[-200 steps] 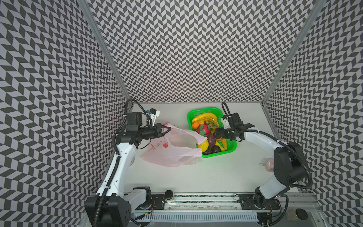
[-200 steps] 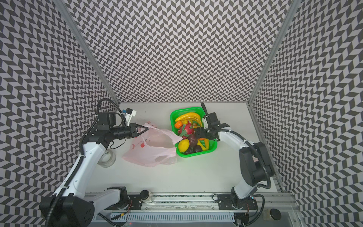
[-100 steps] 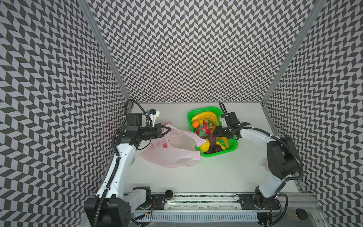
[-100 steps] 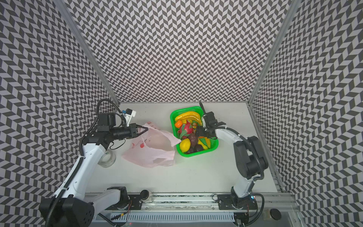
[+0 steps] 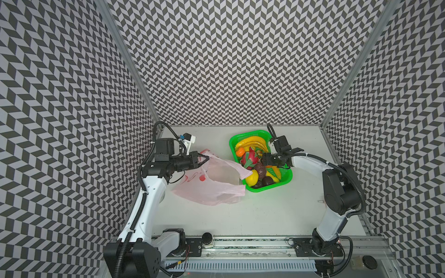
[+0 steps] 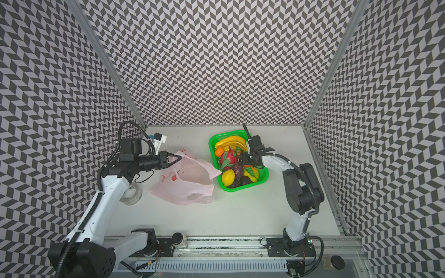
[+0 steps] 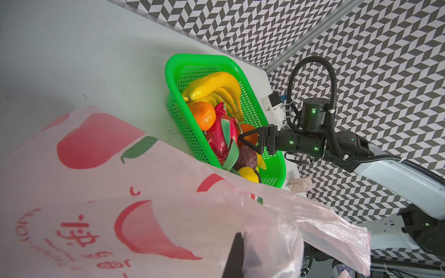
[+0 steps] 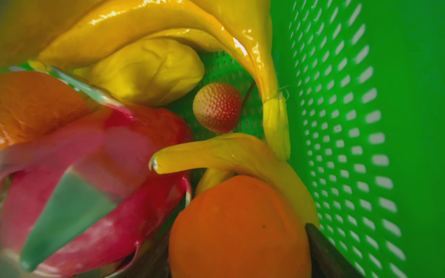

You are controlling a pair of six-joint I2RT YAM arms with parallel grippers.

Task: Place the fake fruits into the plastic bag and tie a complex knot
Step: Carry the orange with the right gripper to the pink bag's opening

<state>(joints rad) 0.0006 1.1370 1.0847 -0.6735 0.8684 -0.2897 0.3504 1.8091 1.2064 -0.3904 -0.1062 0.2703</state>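
The pale-pink plastic bag (image 5: 212, 183) (image 6: 185, 185) (image 7: 120, 192) lies slumped left of the green basket, mouth facing the basket. My left gripper (image 5: 206, 158) (image 7: 240, 237) is shut on the bag's upper edge and holds it raised. The fake fruits sit in the basket: bananas (image 5: 252, 144), dragon fruit (image 5: 250, 157), lemon (image 5: 251, 179), dark balls (image 5: 260, 168), a small orange (image 5: 240, 152). My right gripper (image 5: 263, 160) (image 7: 240, 139) (image 8: 236, 240) is down among them, jaws spread either side of a second orange (image 8: 238, 223), one fingertip (image 8: 322, 250) close against it. No knot is in view.
The green mesh basket (image 5: 265, 189) (image 8: 385, 120) stands right of centre near the back wall. A clear tape roll (image 6: 131, 195) lies by the left arm. A small pink object (image 7: 299, 185) rests right of the basket. Chevron walls close three sides; a rail runs along the front.
My right gripper has slid further over the basket and sunk among the fruits, its jaws narrowing round the orange. The left gripper and bag have hardly moved.
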